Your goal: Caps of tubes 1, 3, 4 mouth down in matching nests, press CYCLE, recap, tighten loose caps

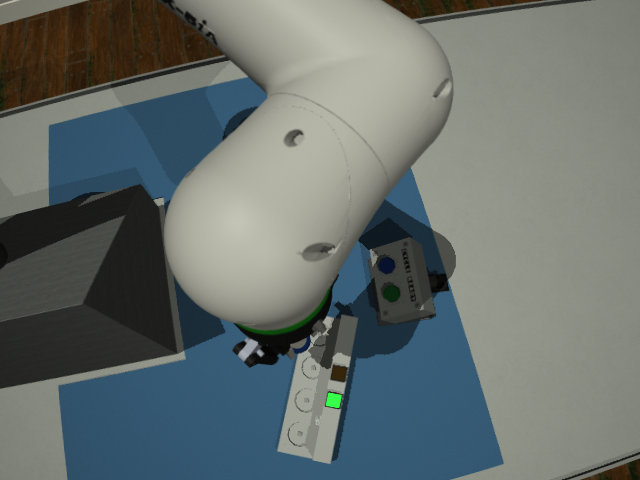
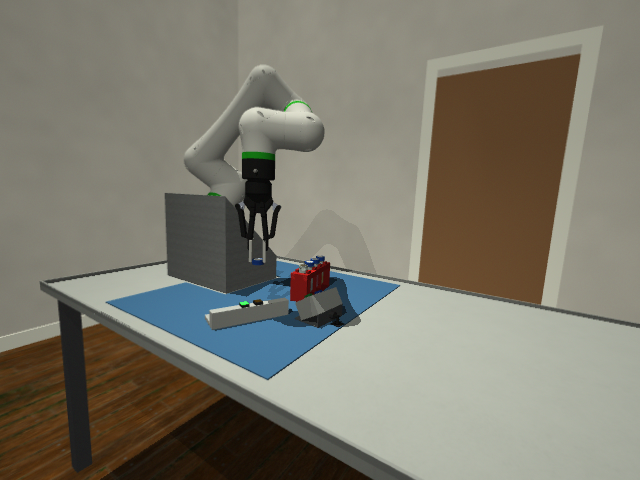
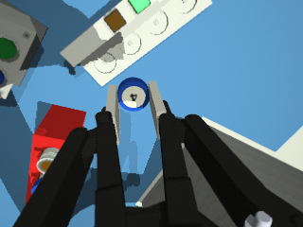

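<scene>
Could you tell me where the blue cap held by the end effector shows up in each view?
Top: only a sliver of the cap shows under the wrist, beside the tray's near end.
Exterior: small, between the fingertips above the mat, left of the red station, at.
Wrist: centre, between the pads, at.
Shared landmark: the lit green lamp.

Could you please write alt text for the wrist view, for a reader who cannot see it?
The gripper, seen from above, is shut on a blue cap above a blue mat. Beyond it lies the white cap tray with its green lamp lit, and the red decapping station is at lower left.
</scene>
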Controlling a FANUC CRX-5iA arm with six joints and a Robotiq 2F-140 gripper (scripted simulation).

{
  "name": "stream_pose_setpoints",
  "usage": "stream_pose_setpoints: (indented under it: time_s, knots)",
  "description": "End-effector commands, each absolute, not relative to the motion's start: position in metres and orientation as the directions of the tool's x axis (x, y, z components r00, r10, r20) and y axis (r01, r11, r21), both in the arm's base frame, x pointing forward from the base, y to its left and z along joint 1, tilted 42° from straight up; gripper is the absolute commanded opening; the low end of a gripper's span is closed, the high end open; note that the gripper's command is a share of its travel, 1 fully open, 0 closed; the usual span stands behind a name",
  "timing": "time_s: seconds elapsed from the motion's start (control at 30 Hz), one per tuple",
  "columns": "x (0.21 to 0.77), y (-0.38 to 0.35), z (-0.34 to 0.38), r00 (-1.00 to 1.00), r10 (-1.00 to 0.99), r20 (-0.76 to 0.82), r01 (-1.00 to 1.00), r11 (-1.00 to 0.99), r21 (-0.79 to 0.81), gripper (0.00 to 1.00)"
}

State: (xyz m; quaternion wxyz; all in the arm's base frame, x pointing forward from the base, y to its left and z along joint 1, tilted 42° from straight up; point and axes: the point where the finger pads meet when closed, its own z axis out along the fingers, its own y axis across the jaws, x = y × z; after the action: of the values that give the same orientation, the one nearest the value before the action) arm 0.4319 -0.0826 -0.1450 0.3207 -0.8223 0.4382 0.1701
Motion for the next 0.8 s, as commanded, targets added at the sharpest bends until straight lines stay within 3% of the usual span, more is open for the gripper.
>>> stream_pose_setpoints:
  time_s: [0.0,0.77]
  knots:
    - [0.440,-0.063,-0.126,0.557,-0.613,-0.560,-0.830,-0.410,-0.377,0.00]
    - [0.478,0.041,-0.031,0.557,-0.613,-0.560,-0.830,-0.410,-0.377,0.00]
